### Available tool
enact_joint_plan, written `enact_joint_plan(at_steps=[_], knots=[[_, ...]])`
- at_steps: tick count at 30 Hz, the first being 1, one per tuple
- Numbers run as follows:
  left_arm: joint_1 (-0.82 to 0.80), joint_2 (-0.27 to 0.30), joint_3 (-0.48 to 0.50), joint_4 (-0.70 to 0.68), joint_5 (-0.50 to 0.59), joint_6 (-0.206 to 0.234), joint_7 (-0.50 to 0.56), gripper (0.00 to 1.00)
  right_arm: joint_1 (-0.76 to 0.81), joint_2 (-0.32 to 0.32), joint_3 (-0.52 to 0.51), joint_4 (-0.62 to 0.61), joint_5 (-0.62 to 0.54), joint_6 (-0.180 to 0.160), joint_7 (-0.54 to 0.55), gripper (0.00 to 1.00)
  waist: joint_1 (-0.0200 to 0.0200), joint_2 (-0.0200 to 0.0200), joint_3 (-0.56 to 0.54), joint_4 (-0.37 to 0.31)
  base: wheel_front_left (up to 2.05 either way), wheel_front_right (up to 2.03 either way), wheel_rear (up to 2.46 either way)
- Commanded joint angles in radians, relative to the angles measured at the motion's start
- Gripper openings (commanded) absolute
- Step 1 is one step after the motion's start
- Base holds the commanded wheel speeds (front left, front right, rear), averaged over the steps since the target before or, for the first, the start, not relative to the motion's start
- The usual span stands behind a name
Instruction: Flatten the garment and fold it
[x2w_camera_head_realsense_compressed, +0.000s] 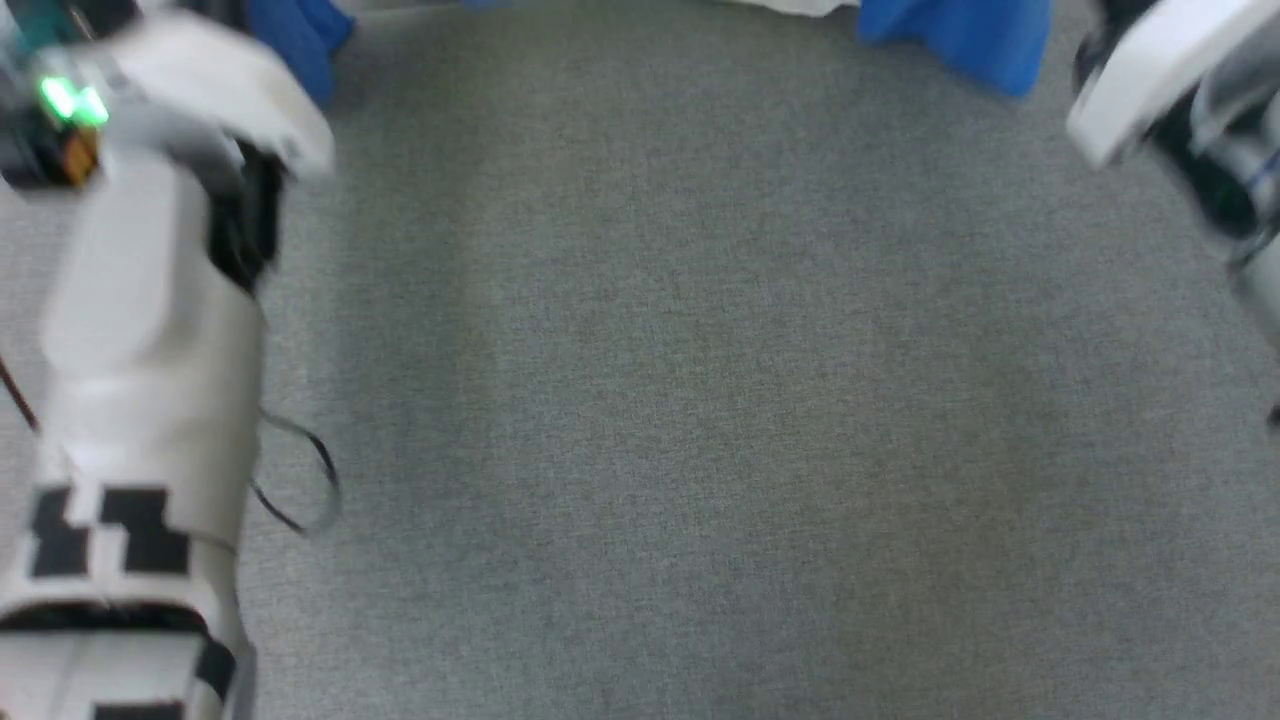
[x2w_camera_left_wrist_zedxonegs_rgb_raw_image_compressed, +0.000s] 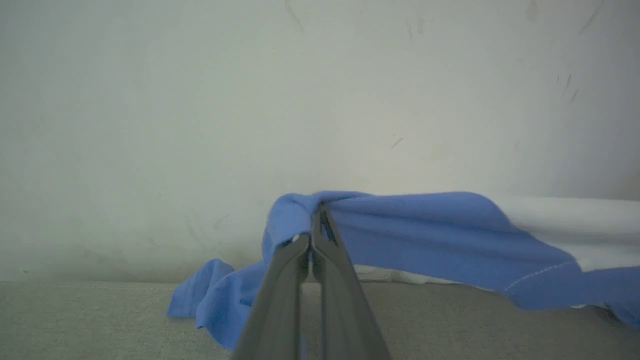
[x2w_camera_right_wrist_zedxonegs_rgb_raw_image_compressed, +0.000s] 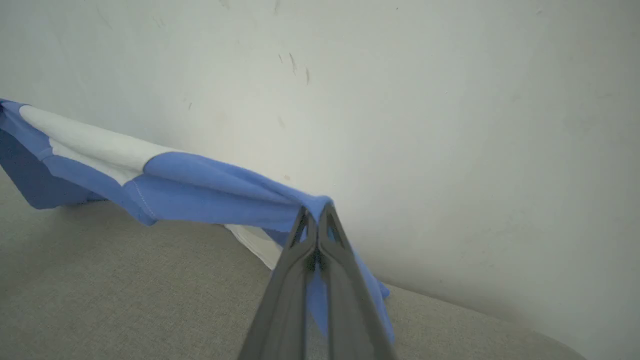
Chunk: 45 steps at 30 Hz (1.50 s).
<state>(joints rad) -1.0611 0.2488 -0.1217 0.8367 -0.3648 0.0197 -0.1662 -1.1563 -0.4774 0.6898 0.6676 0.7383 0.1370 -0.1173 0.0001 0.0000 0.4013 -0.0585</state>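
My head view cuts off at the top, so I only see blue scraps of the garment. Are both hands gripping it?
Observer: The left hand is shut on a blue fold of the garment.
Operator: And the right?
Observer: The right hand is shut on blue cloth too.
Operator: Is the garment off the grey surface?
Observer: The stretch between the hands hangs above it; a blue sleeve end beside the left hand trails down onto it.

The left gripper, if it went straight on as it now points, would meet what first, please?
The left gripper is shut on the garment, so its blue cloth comes first; past that, likely the pale wall, though depth is unclear.
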Motion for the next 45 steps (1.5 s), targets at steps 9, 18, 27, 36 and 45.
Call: enact_joint_plan(at_steps=[9,18,27,36,45], knots=[[0.420,-0.026,0.036,-0.077,-0.054,0.010,-0.073,0.00,0.320,-0.026,0.028,-0.029,0.027,-0.006,-0.117,0.00,-0.0001,0.0000,-0.151,0.002,0.00,0.00,0.00],[0.950,0.001,0.031,-0.541,-0.051,0.118,0.071,0.00,0.721,-0.094,-0.145,-0.289,-0.084,-0.006,-0.067,0.00,-0.0001,0.0000,-0.265,0.001,0.00,0.00,0.00],[1.359,0.029,0.027,-0.989,-0.045,0.265,0.334,0.00,1.169,0.019,-0.475,-0.615,-0.258,-0.006,0.169,0.00,-0.0001,0.0000,-0.303,-0.008,0.00,0.00,0.00],[1.531,0.032,0.009,-1.094,-0.089,0.327,0.531,0.00,1.443,0.174,-0.611,-0.780,-0.368,-0.006,0.382,0.00,-0.0001,0.0000,-0.300,-0.001,0.00,0.00,0.00],[1.513,-0.009,-0.012,-1.008,-0.146,0.295,0.530,0.82,1.470,0.204,-0.567,-0.760,-0.379,-0.006,0.435,0.82,-0.0001,0.0000,-0.294,0.000,0.00,0.00,0.00]])
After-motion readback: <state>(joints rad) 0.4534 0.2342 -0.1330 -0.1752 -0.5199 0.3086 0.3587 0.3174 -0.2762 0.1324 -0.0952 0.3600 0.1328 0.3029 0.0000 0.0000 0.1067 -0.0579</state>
